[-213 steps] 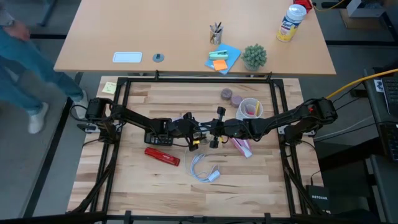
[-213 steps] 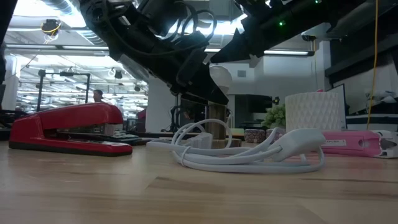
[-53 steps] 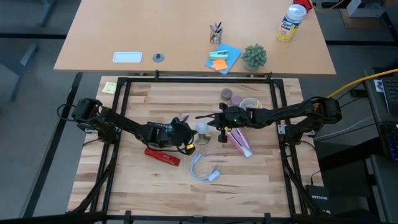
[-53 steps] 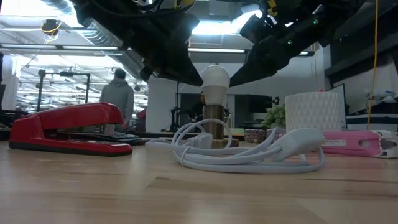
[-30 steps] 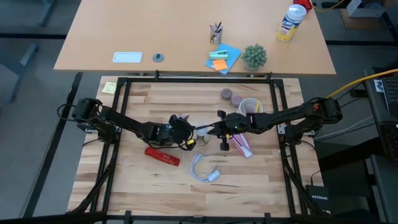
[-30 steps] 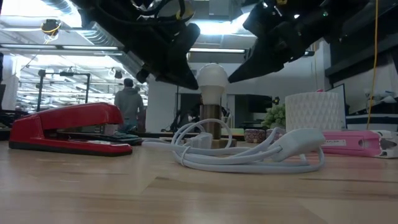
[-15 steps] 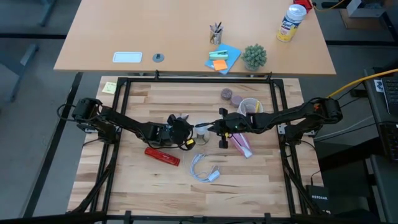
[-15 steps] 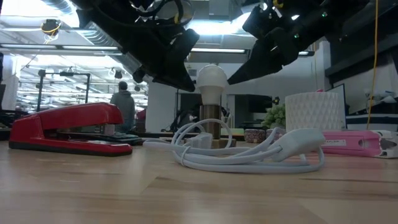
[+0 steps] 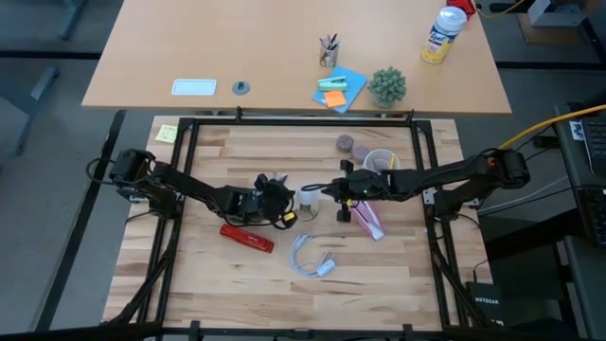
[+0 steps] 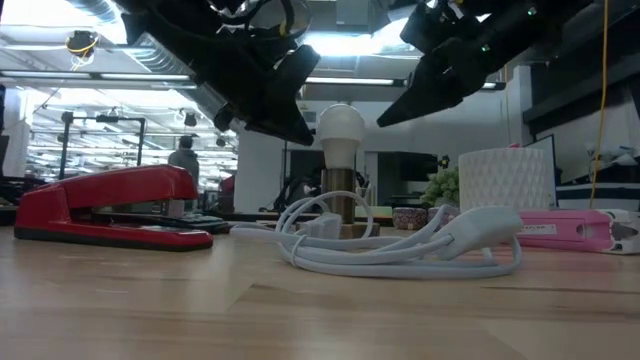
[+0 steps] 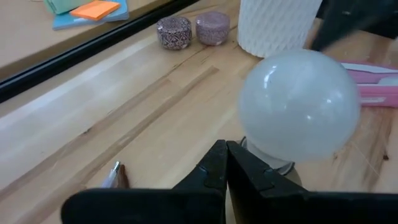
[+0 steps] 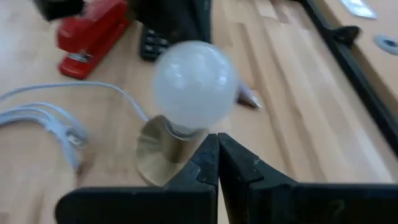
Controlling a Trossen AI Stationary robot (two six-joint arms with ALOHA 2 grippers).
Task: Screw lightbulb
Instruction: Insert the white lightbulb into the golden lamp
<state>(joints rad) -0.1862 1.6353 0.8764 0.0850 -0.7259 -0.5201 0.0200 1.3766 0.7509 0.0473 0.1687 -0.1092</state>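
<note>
With the lightbulb (image 10: 340, 127) upright in its socket (image 12: 163, 151) | left gripper (image 11: 225, 163), right gripper (image 12: 217, 157) pressed together, empty, either side | screwing looks done.

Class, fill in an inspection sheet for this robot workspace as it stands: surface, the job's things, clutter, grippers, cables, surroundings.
Surface: wooden table inside a black frame.
Job's things: lightbulb upright in its socket base at the table's middle, held by neither gripper.
Clutter: red stapler, calculator, white cup, pink item, two small round tins.
Grippers: left gripper shut, just left of the bulb; right gripper shut, just right of it.
Cables: coiled white cable with plug, nearer the front edge than the bulb.
Surroundings: second desk with plant, pen cup, notes, bottle; a person far behind.
</note>
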